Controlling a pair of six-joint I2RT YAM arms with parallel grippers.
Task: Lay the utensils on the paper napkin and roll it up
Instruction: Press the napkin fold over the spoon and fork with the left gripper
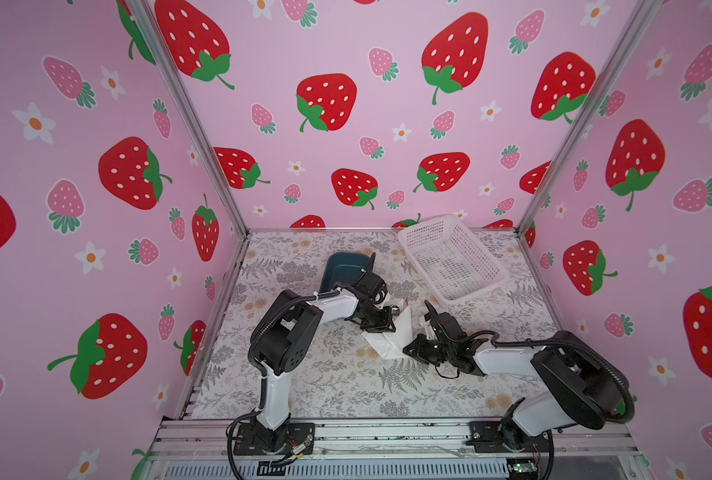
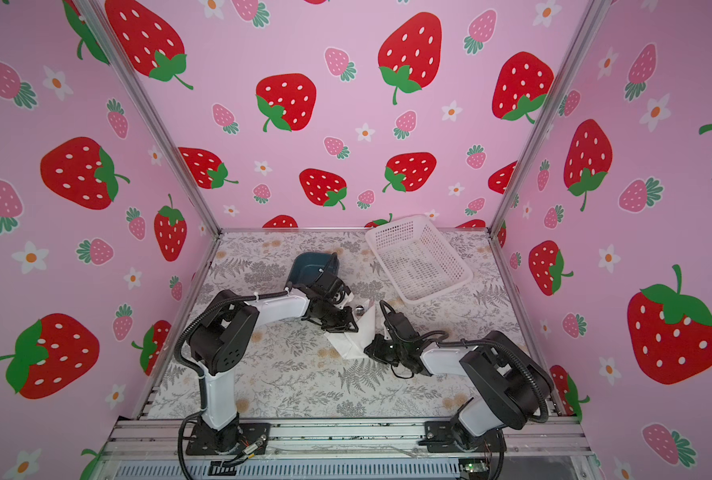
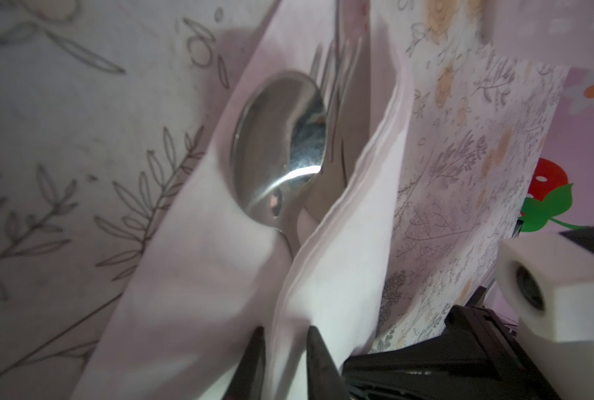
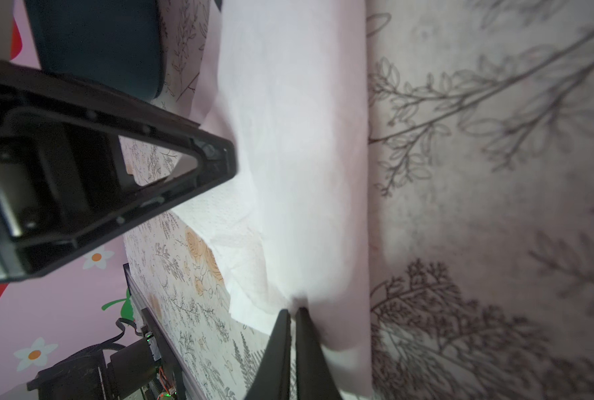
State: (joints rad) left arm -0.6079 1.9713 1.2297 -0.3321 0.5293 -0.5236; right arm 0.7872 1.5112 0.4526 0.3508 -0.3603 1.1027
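The white paper napkin lies mid-table, folded over the utensils. In the left wrist view the spoon bowl, the fork tines and a flat blade that looks like the knife lie side by side in the fold. A silver tip pokes out at the far end. My left gripper stands slightly open, a napkin edge running between its fingers. My right gripper is shut on the napkin's near side.
A white perforated basket stands tilted at the back right. A dark blue tub sits behind the left arm. The two grippers are close together over the napkin. Floral table covering stretches toward the front rail.
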